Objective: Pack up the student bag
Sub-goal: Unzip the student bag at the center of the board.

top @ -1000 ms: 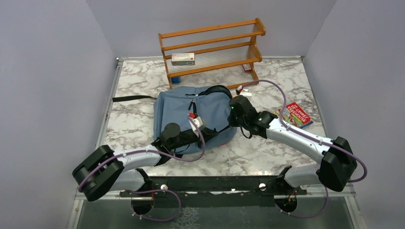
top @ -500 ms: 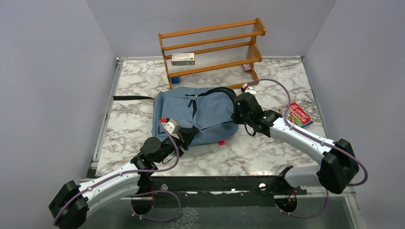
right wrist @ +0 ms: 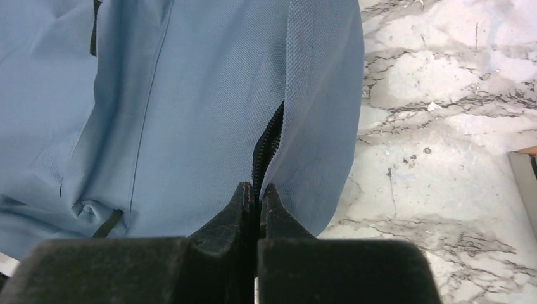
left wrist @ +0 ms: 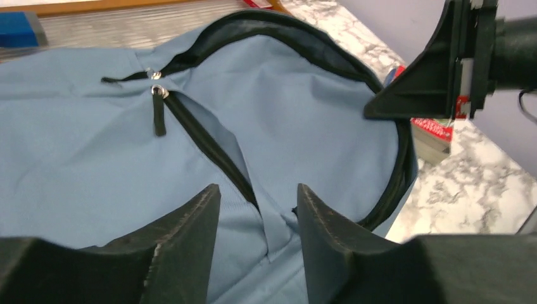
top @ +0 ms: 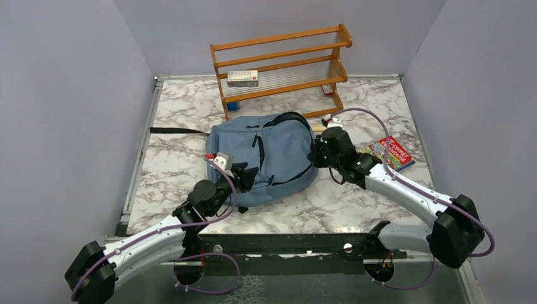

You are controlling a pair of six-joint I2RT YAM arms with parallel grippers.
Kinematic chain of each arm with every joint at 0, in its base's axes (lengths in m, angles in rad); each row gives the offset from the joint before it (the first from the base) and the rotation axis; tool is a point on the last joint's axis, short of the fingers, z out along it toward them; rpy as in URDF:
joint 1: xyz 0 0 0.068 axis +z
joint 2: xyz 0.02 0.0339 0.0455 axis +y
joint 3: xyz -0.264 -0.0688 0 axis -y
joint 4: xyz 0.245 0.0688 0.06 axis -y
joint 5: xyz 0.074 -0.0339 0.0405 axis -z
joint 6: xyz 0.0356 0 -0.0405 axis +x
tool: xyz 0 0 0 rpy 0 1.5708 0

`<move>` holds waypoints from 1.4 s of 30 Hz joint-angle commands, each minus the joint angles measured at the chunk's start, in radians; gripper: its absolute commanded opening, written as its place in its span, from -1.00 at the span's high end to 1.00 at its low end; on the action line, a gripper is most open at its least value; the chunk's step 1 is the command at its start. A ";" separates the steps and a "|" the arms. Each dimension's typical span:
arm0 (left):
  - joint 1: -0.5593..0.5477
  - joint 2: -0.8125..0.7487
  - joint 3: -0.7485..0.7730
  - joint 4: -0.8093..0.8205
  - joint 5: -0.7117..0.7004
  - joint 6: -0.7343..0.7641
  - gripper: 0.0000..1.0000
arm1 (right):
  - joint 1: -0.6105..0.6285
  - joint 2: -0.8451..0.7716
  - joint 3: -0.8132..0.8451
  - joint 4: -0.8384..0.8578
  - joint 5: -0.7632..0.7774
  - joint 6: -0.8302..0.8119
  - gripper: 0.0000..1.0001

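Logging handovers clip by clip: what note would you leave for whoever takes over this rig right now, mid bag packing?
Grippers: left gripper open over the near-left part of the student bag, holding nothing; right gripper shut on the bag's right edge at the zipper.
Things: bag lies flat on the table; a book lies to its right; a box sits on the wooden rack behind.
Done: zipper looks parted at the right edge.
Left: open it wider, load items; nothing seen inside.
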 commanded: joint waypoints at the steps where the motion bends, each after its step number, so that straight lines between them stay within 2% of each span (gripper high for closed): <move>1: 0.002 0.052 0.097 -0.001 -0.034 0.060 -0.14 | -0.008 -0.061 -0.034 0.063 -0.050 -0.043 0.99; 3: 0.002 0.079 0.145 -0.011 -0.027 0.081 -0.33 | -0.008 -0.072 -0.045 0.066 -0.051 -0.035 0.99; 5: 0.002 0.118 0.196 -0.025 -0.033 0.088 -0.41 | -0.008 -0.077 -0.054 0.058 -0.030 -0.014 0.96; 7: 0.001 0.177 0.255 -0.049 -0.031 0.098 -0.43 | -0.008 -0.078 -0.064 0.040 0.007 0.026 0.83; 10: 0.001 0.293 0.358 -0.110 -0.024 0.096 -0.44 | -0.008 -0.072 -0.066 -0.004 0.060 0.084 0.48; 13: 0.002 0.413 0.465 -0.198 -0.014 0.061 -0.44 | -0.008 -0.072 -0.061 -0.035 0.102 0.105 0.25; 18: 0.002 0.579 0.573 -0.268 0.023 0.011 -0.44 | -0.009 -0.070 -0.028 -0.067 0.169 0.082 0.04; 22: 0.001 0.642 0.598 -0.257 0.049 -0.026 -0.44 | -0.020 -0.031 0.019 -0.071 0.179 0.038 -0.05; 26: 0.000 0.680 0.621 -0.259 0.056 -0.044 -0.44 | -0.048 0.035 0.065 -0.074 0.155 0.010 -0.04; 30: 0.000 0.707 0.639 -0.256 0.067 -0.048 -0.44 | -0.090 0.077 0.089 -0.052 0.107 -0.014 0.05; 37: 0.001 0.759 0.703 -0.291 0.079 -0.060 -0.46 | -0.138 0.096 0.084 -0.064 0.118 -0.028 0.63; 42: 0.001 0.823 0.762 -0.312 0.094 -0.077 -0.47 | -0.169 0.081 0.024 -0.046 0.074 -0.007 0.92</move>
